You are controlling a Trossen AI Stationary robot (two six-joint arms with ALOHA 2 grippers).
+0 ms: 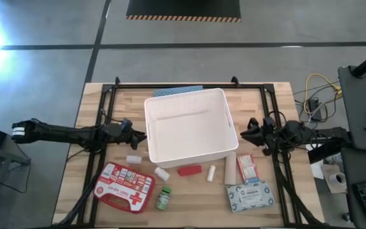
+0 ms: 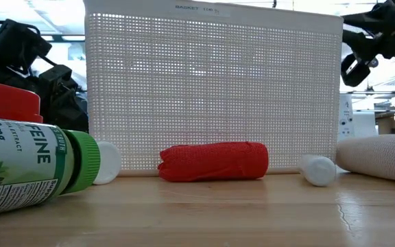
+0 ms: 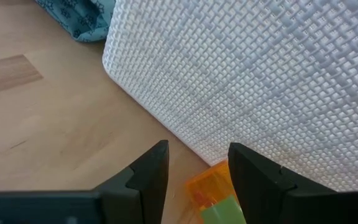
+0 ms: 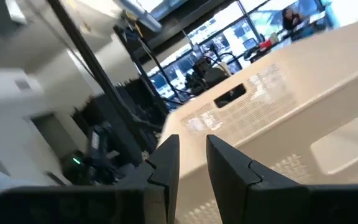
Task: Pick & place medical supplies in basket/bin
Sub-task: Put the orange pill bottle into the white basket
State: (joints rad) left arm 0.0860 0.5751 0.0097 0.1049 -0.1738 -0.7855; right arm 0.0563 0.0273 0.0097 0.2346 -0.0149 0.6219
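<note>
At the centre of the high view the white basket sits on the table, nothing visible inside it. The left end effector hovers beside its left wall, fingers parted around nothing. The right end effector waits at its right wall, fingers nearly together (holding nothing). Below lie the first-aid case, green bottle and red tube.
</note>
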